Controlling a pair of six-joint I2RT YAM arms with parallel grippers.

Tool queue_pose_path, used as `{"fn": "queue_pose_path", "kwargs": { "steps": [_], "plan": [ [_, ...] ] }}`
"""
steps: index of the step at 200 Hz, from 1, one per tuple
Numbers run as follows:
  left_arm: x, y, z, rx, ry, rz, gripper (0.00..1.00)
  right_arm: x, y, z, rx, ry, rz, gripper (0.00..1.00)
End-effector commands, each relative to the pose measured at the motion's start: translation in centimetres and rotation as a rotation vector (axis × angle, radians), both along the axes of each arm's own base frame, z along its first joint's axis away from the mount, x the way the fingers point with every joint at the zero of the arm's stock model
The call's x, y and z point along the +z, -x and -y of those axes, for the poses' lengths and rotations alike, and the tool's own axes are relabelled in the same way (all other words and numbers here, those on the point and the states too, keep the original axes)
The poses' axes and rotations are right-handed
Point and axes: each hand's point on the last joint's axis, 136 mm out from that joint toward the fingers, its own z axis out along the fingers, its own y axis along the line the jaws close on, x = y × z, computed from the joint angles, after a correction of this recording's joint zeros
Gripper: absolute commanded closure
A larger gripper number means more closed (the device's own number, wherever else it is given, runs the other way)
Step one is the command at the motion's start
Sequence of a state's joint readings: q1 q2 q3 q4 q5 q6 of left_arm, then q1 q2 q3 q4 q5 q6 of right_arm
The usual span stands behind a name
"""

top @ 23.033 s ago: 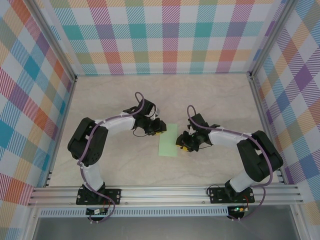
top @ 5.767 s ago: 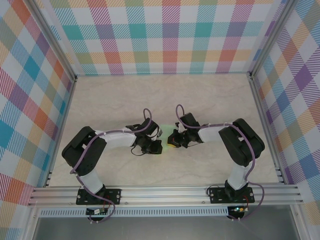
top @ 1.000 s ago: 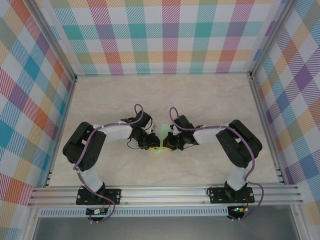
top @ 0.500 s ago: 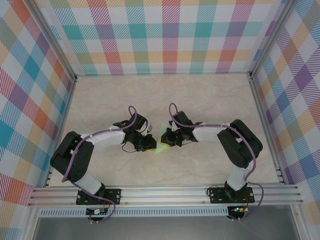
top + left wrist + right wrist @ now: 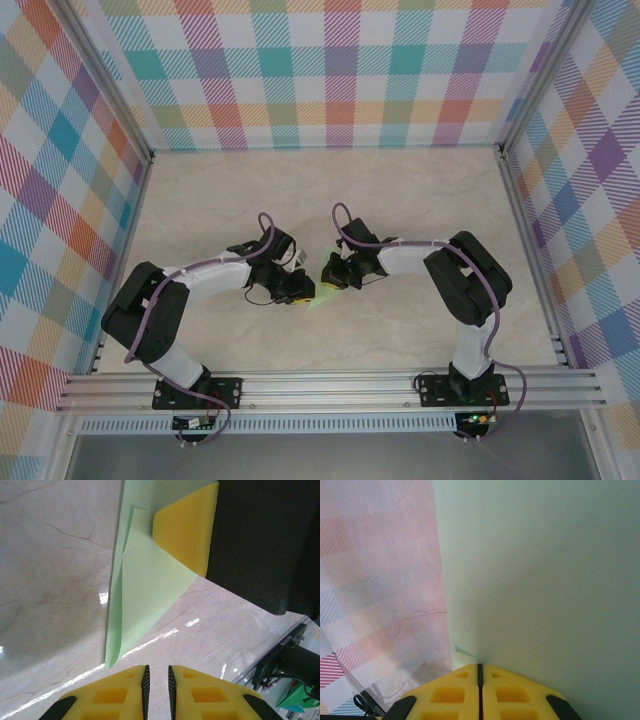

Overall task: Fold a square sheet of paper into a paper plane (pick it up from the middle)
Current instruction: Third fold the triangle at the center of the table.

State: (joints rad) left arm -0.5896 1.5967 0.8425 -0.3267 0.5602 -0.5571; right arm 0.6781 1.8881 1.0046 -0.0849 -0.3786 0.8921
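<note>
right gripper point(image 5: 480, 666) shifted left, pinching sheet point(image 5: 145, 580) | left gripper point(image 5: 157, 667) barely parted, empty | sheet half-hidden

Paper point(image 5: 320, 296) on table point(image 5: 400, 200), near centre

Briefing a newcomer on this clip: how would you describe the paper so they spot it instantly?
On the pale marble tabletop, look to the centre, where the two arms meet. Between the left hand and the right hand lies the sheet of paper: thin, folded, tapering to a point, its pale mint-green unlike the beige marble and yellow fingertips.
</note>
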Motion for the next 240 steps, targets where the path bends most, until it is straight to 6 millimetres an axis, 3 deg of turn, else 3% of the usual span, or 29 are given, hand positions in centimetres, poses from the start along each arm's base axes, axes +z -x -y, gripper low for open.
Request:
{"fn": "queue_pose_path", "kwargs": {
  "steps": [1,52,77,127,177,240],
  "plan": [
    [0.4,0.0,1.5,-0.038,0.039,0.000,0.80,-1.7,0.4,1.3,-0.006,0.078,-0.020,0.93],
    [0.6,-1.4,3.2,-0.037,0.088,0.025,0.79,-2.3,0.9,1.6,-0.006,0.078,-0.031,0.93],
    [-0.5,-1.5,3.7,-0.046,0.084,-0.014,0.80,-2.5,1.0,1.8,-0.007,0.083,-0.035,0.93],
    [-4.3,-0.3,1.2,-0.043,-0.072,-0.072,0.83,-2.7,1.2,1.9,-0.003,0.089,-0.039,0.93],
    [-5.7,1.0,-0.5,-0.049,-0.133,-0.088,0.84,-2.6,1.4,2.3,-0.001,0.092,-0.038,0.93],
    [-6.0,0.7,-0.7,-0.043,-0.143,-0.077,0.90,2.8,1.2,1.0,0.025,-0.046,0.051,0.98]
  ]
}}
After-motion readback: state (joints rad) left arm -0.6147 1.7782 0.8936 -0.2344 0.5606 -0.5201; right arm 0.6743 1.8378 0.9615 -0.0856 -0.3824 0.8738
